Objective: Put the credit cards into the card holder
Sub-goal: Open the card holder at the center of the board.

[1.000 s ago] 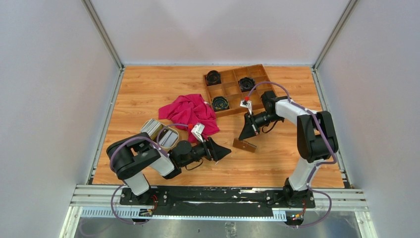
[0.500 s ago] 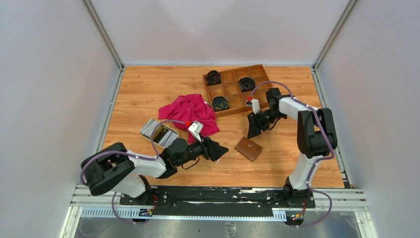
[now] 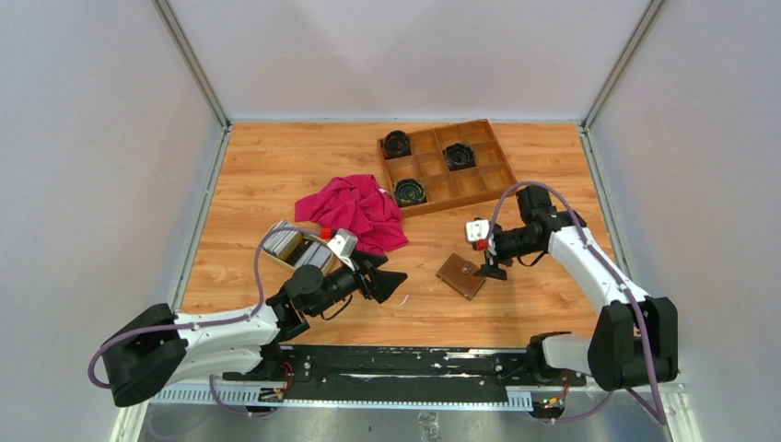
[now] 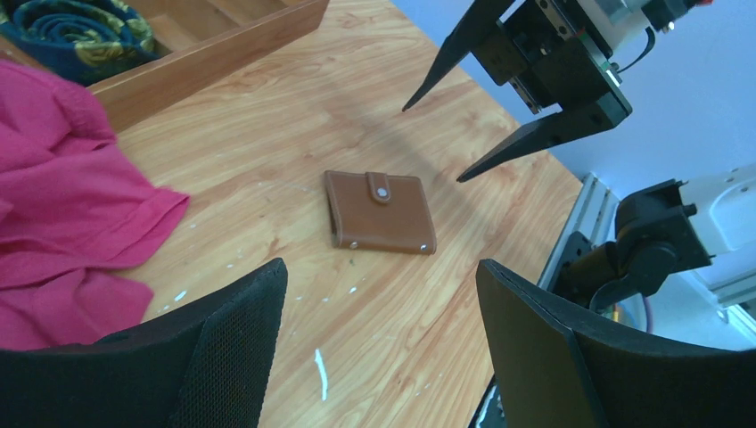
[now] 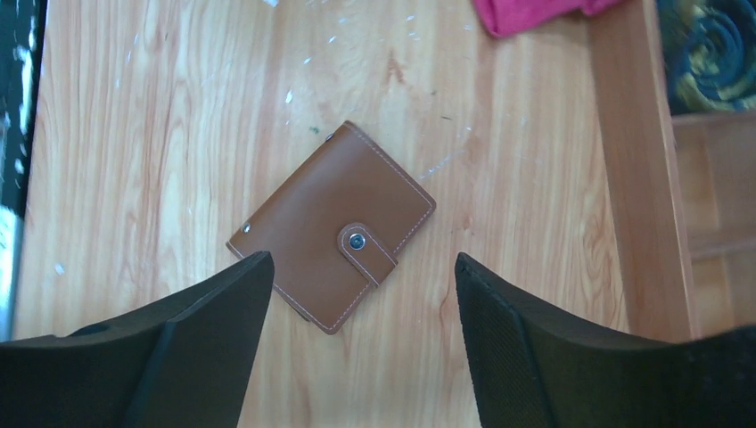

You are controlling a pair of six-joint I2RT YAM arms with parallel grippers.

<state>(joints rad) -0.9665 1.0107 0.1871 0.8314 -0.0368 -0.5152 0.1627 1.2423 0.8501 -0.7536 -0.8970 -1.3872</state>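
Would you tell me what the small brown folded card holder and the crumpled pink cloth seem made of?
The small brown folded card holder looks like smooth matte leather, perhaps imitation: stitched edges, a metal snap on its tab. The crumpled pink cloth looks like soft fabric, lying in loose folds.

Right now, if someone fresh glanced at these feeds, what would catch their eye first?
The bright pink cloth crumpled mid-table jumps out first. Next comes the brown card holder, lying snapped shut on the wood to the cloth's right, with the right gripper poised open over it. The credit cards sit stacked left of the cloth, near the open, empty left gripper.
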